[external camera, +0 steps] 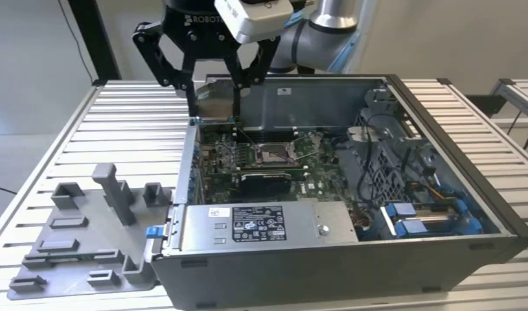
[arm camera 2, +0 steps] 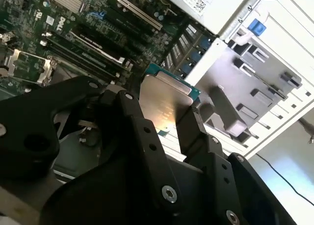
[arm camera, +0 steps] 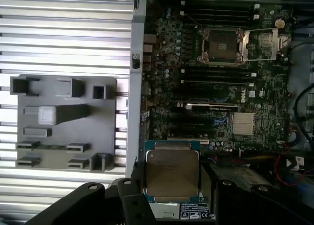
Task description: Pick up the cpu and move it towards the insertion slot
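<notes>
While the gripper (external camera: pixel 214 91) is clamped on the cpu (external camera: pixel 214 107) by two opposite edges, the chip hangs in the air over the computer case (external camera: pixel 436 116), at its back corner on the exterior view's left, near the rim. It touches nothing but the fingers. In both wrist views the silvery lid faces the camera, cpu (arm camera: pixel 171 172) (arm camera 2: pixel 164 99) square between the black fingers. The insertion slot (external camera: pixel 273 154) sits mid-board on the motherboard (external camera: pixel 320 184), frame open, brownish centre exposed. Key relation: the slot is well apart from the chip, inward from that corner toward the case's middle and lower down. In the first wrist view the slot (arm camera: pixel 219 44) lies beyond the rows of long black connectors. The grey fixture tray (external camera: pixel 82 259) sits outside the case on the slatted table (external camera: pixel 56 142).
</notes>
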Motion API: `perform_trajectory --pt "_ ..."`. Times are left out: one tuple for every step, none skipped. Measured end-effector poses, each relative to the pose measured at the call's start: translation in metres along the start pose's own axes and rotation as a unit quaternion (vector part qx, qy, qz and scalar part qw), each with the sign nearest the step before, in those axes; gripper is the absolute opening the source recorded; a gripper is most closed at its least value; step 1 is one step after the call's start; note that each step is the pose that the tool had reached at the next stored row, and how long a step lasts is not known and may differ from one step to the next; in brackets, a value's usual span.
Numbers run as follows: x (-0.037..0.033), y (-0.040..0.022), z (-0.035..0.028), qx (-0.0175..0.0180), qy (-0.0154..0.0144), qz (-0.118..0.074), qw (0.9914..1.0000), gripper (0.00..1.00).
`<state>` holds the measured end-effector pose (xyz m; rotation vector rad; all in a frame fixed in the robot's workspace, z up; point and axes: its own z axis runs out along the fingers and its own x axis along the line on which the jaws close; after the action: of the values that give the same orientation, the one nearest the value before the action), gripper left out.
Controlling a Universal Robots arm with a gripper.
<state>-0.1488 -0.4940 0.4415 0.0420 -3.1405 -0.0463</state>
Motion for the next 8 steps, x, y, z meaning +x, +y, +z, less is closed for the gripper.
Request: perform_trajectory --pt "-0.0031 -0.0001 0.0001 0.0000 0.0000 0.000 1.00000 0.00" --pt "-0.0062 -0.0002 0.0000 0.0000 0.0000 0.000 1.00000 0.00" --pt "-0.0091 -0.0003 0.0000 0.0000 0.0000 0.000 1.00000 0.00" --pt "-0.0122 -0.0003 0.0000 0.0000 0.0000 0.000 1.00000 0.00" --pt "-0.0155 -0.0004 0.0000 0.0000 0.0000 0.000 1.00000 0.00" --pt "-0.0181 -0.0005 0.0000 0.0000 0.0000 0.000 1.00000 0.00" --pt "-0.0209 -0.0006 0.0000 0.0000 0.0000 0.000 1.00000 0.00" --pt "-0.0234 -0.0006 0.0001 0.0000 0.0000 0.000 1.00000 0.00"
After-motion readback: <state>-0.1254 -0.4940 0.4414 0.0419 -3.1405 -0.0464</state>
